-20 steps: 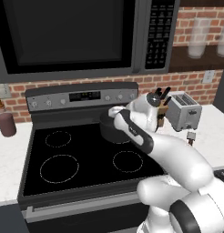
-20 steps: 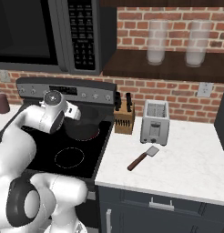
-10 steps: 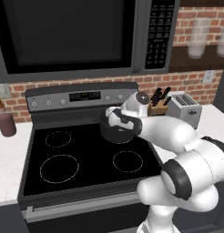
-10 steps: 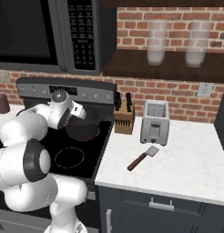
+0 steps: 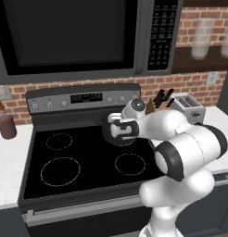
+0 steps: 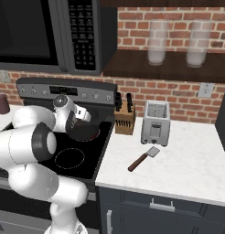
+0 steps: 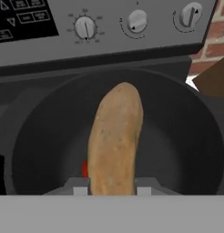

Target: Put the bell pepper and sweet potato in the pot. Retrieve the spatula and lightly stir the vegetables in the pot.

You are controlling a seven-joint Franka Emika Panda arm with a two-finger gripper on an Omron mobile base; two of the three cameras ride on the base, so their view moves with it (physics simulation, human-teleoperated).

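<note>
Over back right burner: one pot [image 7: 186,136], dark grey, sitting on stove [image 5: 88,157]. Gripper [image 7: 113,187] clamped on one sweet potato [image 7: 114,136], long tan thing pointing out over pot's inside. One bell pepper [image 7: 85,169], just a red sliver peeking out beside potato, down in pot. One spatula [image 6: 143,158] lying on white counter [image 6: 187,164] in front of one toaster [image 6: 155,122], well apart from pot. One knife block [image 6: 124,119] next to stove. Three knobs visible on stove panel, hand view.
</note>
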